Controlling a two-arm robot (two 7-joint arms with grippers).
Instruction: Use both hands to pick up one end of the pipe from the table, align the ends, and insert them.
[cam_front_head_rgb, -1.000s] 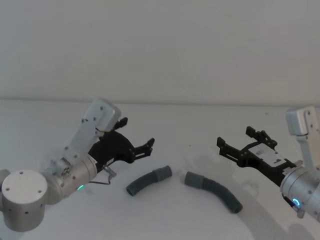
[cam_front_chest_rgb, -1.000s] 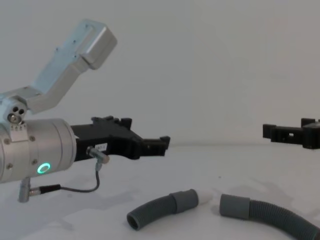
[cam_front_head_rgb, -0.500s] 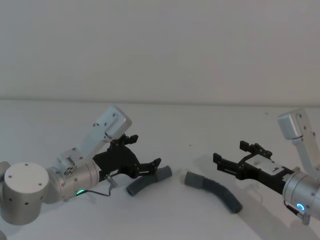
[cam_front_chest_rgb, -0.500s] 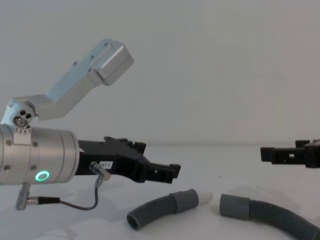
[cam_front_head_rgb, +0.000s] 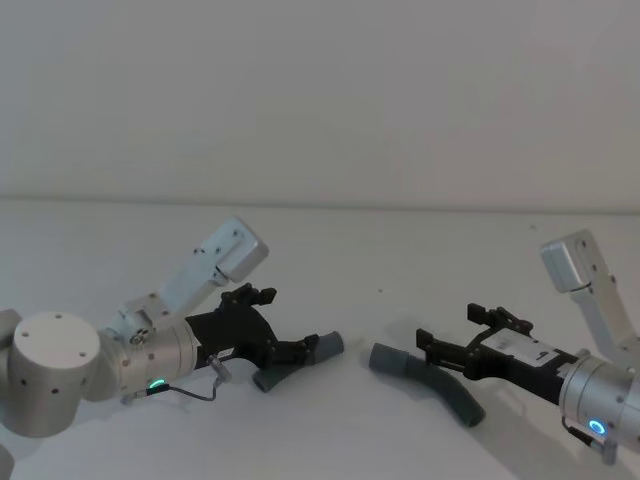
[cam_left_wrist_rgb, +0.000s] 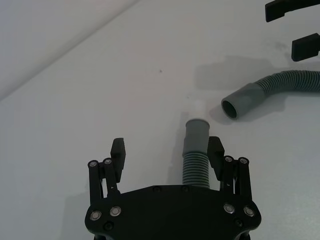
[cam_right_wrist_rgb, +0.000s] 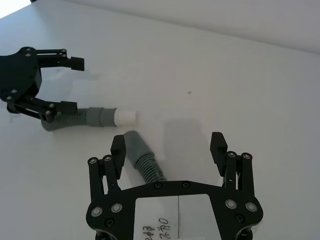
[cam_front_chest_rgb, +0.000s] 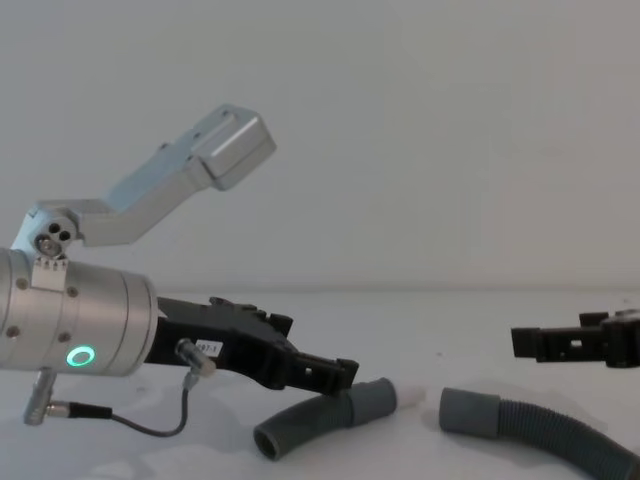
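Your left gripper (cam_left_wrist_rgb: 166, 147) is spread and low on the worktop (cam_front_head_rgb: 380, 270), straddling the short pipe piece (cam_left_wrist_rgb: 196, 162) just behind its cuff (cam_left_wrist_rgb: 196, 134). Your right gripper (cam_right_wrist_rgb: 167, 142) is spread over the longer piece (cam_right_wrist_rgb: 148, 167). Both pieces lie flat, near each other but not touching.

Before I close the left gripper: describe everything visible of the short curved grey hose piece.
The short grey ribbed hose piece looks like flexible plastic, gently curved, lying on the white table. One end is a smooth grey cuff with a narrower white tip; the other is an open mouth. The open black left gripper straddles its ribbed part behind the cuff, one of its fingers close beside it; contact cannot be told. Its tip faces the longer grey hose's cuff, apart from it.
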